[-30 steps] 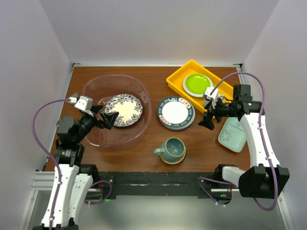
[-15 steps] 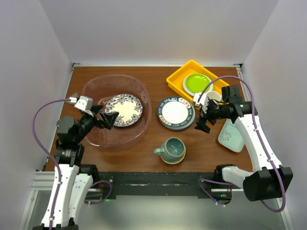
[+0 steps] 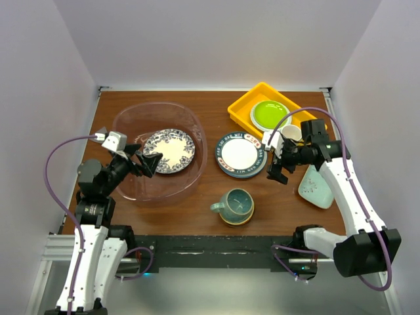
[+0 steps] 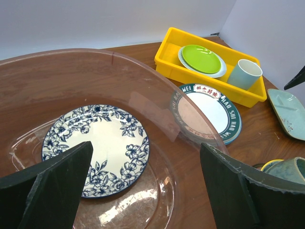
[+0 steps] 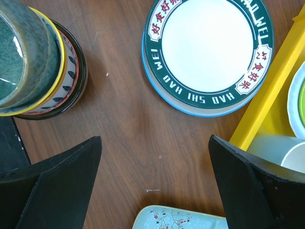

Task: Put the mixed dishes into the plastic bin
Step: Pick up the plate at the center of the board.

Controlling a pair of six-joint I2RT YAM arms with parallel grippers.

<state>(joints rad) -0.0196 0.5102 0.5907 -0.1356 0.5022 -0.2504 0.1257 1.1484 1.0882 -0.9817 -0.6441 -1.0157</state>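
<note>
The plastic bin (image 3: 131, 113) stands at the left with a blue floral plate (image 3: 168, 150) lying flat inside it. My left gripper (image 3: 147, 162) hovers open over the bin's near side, nothing between its fingers; the floral plate (image 4: 95, 148) and the bin's rim (image 4: 157, 78) fill its view. A dark lettered-rim plate (image 3: 241, 155) lies mid-table. A teal mug (image 3: 235, 205) sits on stacked small bowls (image 5: 71, 71). A pale mint dish (image 3: 318, 186) lies at the right. My right gripper (image 3: 275, 164) hangs open over bare wood between the lettered plate (image 5: 209, 47) and the mint dish (image 5: 176, 218).
A yellow tray (image 3: 239, 108) at the back right holds a lime-green plate (image 3: 270, 114) and a small white cup (image 3: 291, 133). The tray's edge (image 5: 267, 109) lies close to my right gripper's far finger. White walls enclose the table on three sides.
My right arm has moved only slightly, staying beside the lettered plate's right edge. The left arm and all the dishes have stayed put.
</note>
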